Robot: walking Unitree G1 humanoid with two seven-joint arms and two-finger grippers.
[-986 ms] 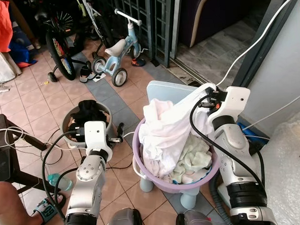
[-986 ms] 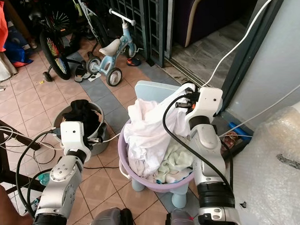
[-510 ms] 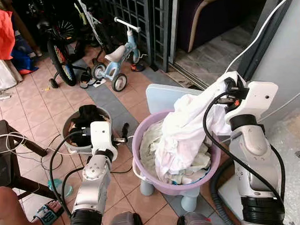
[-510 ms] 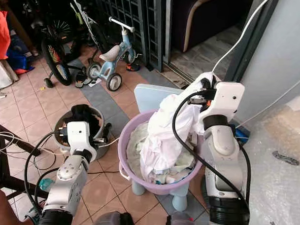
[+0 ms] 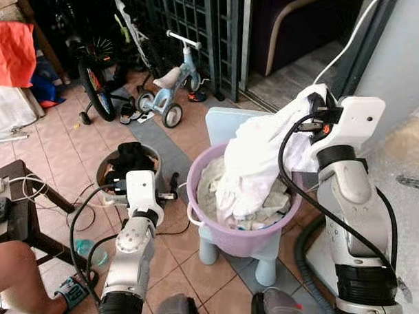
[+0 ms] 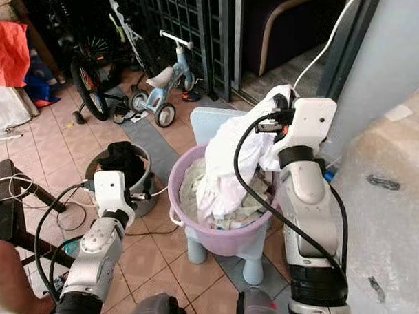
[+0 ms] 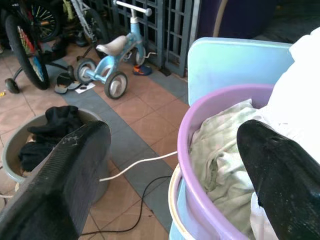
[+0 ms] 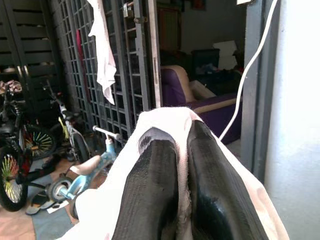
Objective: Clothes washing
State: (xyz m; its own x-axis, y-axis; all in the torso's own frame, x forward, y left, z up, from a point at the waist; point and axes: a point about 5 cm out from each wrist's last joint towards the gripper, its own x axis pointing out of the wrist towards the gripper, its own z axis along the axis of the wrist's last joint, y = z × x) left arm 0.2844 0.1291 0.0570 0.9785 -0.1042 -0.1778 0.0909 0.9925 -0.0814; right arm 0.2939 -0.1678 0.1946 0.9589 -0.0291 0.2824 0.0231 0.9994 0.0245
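A purple basin full of pale laundry stands on a light blue stool. My right gripper is raised above the basin's right rim, shut on a white garment that hangs from it down into the basin. In the right wrist view the white cloth wraps both closed fingers. My left gripper is held low, left of the basin, open with nothing in it. Its two fingers frame the basin's rim. A grey bucket of dark clothes sits on the floor behind it.
A small blue tricycle and a bicycle stand before a dark metal grille. A dark low table and a person's leg are at the left. Cables cross the tiles. A bubble-wrapped appliance and a grey hose are at the right.
My right gripper has lifted the white garment higher and to the right, pulling it up from the basin. The camera has shifted too. The left gripper stays open.
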